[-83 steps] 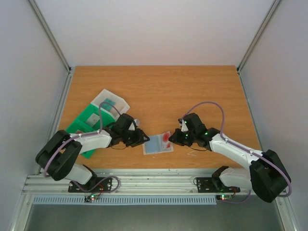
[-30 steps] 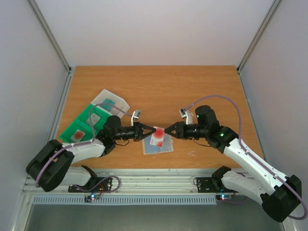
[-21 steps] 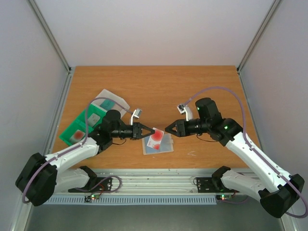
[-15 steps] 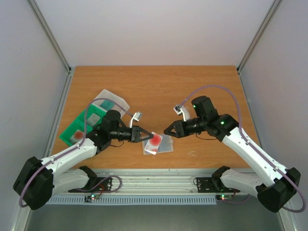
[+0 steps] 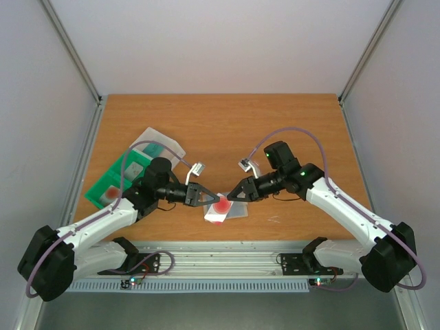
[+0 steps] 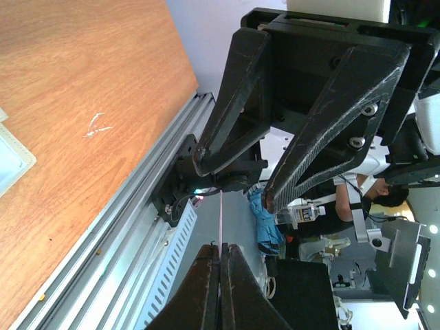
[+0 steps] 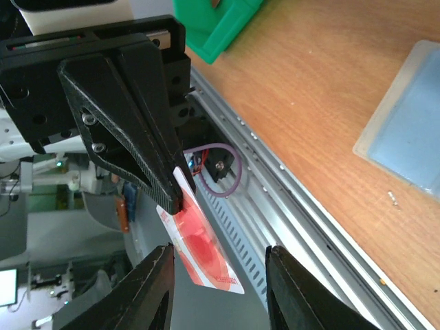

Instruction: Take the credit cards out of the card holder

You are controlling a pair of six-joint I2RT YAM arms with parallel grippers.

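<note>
A red and white credit card (image 5: pixel 218 207) hangs well above the table, and my left gripper (image 5: pixel 207 198) is shut on its upper corner. In the left wrist view the card (image 6: pixel 221 220) shows edge-on between the shut fingertips (image 6: pixel 210 256). My right gripper (image 5: pixel 232 195) faces the left one, open, with its fingers (image 7: pixel 157 289) on either side of the card (image 7: pixel 203 249) without touching it. The card holder (image 5: pixel 239 210), a pale bluish sleeve, lies flat on the wood under both grippers. It also shows at the right (image 7: pixel 412 124).
A green compartmented tray (image 5: pixel 115 184) sits at the left, with a clear plastic box (image 5: pixel 159 144) behind it. The aluminium rail (image 5: pixel 220 258) runs along the table's near edge, below the grippers. Bare wood spreads behind and to the right.
The left gripper has drawn the red card upward. The right gripper has let go, opened wider and swung left and up toward the card.
</note>
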